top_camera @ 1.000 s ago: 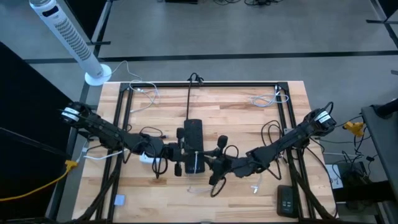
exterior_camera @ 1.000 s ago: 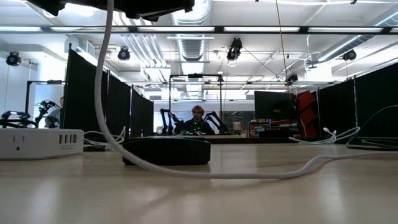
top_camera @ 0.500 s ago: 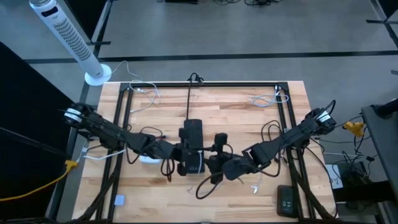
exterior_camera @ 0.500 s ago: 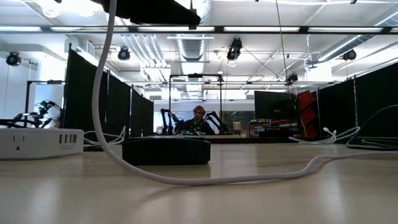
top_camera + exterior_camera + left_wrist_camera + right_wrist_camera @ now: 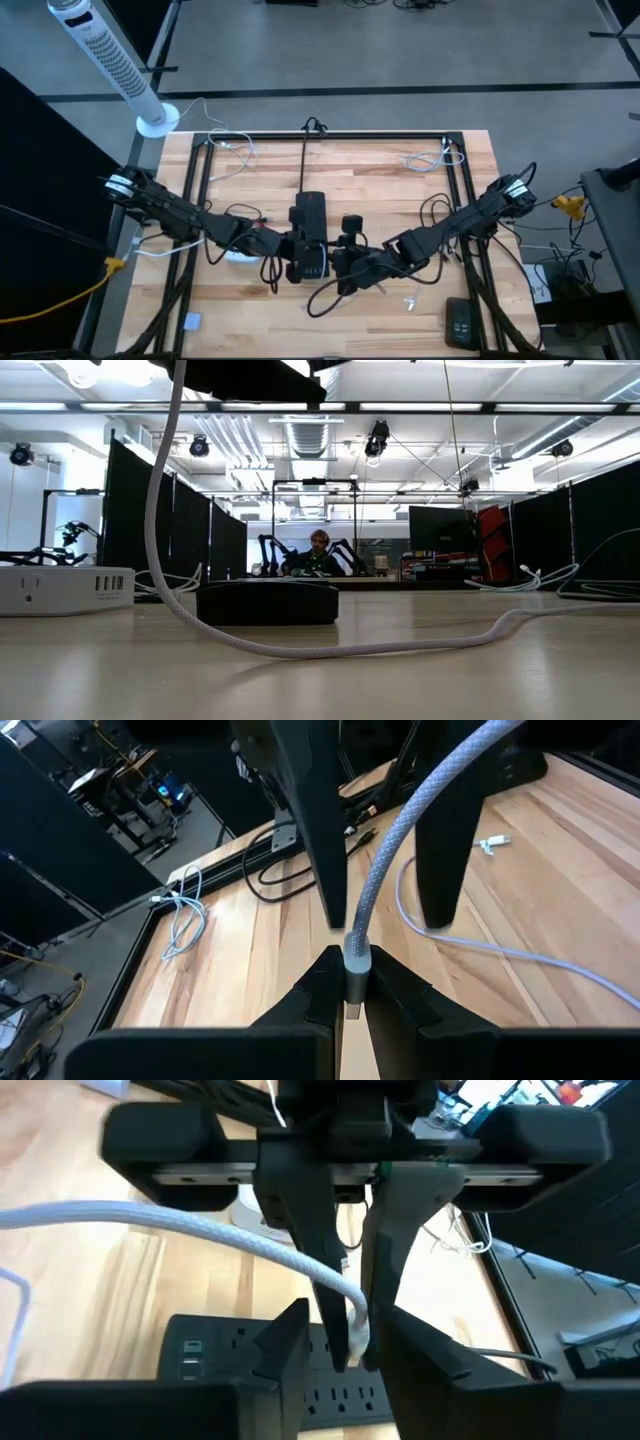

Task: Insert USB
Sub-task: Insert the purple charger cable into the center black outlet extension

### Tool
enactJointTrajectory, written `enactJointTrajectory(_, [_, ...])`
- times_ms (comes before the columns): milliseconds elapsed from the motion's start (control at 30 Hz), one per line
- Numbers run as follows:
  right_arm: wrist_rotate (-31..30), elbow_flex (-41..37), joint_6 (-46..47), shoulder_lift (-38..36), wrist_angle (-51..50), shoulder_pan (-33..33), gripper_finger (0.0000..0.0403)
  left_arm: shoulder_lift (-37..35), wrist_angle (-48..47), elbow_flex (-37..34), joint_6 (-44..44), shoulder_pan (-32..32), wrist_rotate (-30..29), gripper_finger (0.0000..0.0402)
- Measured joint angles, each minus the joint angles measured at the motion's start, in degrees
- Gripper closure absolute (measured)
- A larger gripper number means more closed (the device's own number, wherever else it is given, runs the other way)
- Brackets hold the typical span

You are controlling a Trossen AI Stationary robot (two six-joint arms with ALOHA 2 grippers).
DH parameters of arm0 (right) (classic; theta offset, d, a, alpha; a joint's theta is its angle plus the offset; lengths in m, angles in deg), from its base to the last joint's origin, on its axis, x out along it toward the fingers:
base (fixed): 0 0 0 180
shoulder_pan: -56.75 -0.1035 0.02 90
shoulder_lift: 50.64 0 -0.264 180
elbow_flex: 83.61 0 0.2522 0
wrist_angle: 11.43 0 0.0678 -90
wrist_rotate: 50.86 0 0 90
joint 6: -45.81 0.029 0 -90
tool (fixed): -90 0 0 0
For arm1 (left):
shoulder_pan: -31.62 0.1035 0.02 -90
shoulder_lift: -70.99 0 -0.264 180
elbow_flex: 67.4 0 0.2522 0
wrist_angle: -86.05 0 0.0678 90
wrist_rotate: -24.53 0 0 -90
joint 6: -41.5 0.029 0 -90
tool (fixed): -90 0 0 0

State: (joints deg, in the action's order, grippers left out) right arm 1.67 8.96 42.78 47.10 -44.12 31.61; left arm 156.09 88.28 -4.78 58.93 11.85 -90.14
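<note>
Where the black power strip (image 5: 308, 240) lies at the middle of the wooden table (image 5: 380, 180), both arms meet right over it. Left tool (image 5: 352, 988) is clamped on the grey plug end of the white braided USB cable (image 5: 400, 830); its fingers (image 5: 312, 1005) pinch the plug from both sides, metal tip poking out between them. In the high view the left tool (image 5: 289, 248) sits at the strip's left edge. Right tool (image 5: 340, 262) sits at the strip's right edge and is still closing on the same cable, which passes between its fingers just above the strip's row of sockets (image 5: 330, 1402); the right wrist view shows the left tool's fingers (image 5: 300, 1190) coming down to the same spot. Plug is in the air over the strip, not seated in any port as far as can be seen. Cable slack loops down off the strip onto the table (image 5: 300, 650) in the low view and trails away to the strip's right. White charger block (image 5: 65, 590) with USB ports stands to the strip's left, apart from it. Loose white cable (image 5: 430, 158) lies far beyond the strip near the frame corner. A person (image 5: 318, 555) sits in the room behind the strip.
</note>
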Motion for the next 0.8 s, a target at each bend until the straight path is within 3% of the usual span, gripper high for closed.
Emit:
enactJointTrajectory(100, [-1.00, 0.00, -1.43, 0.54, 0.42, 0.07, 0.0378, 0.00, -0.40, 0.00, 0.00, 0.00, 0.02, 0.0383])
enactJointTrajectory(167, [-2.24, 0.00, -2.50, 0.62, 0.97, -0.10, 0.0395, 0.00, -0.47, 0.00, 0.00, 0.00, 0.01, 0.0383])
enactJointTrajectory(367, [-4.15, 0.40, -3.85, 0.64, 1.67, -0.59, 0.0401, -0.10, -0.29, 0.04, -0.01, 0.00, -0.17, 0.0380])
enactJointTrajectory(633, [-6.00, 0.66, -6.51, 0.09, 6.33, -3.12, 0.0402, -0.16, -0.73, 0.07, 0.03, 0.00, -0.09, 0.0307])
enactJointTrajectory(800, [-8.18, 0.66, -6.84, -0.51, 6.08, -3.84, 0.0403, -0.77, -0.75, 0.07, 0.28, -0.49, -0.04, 0.0289])
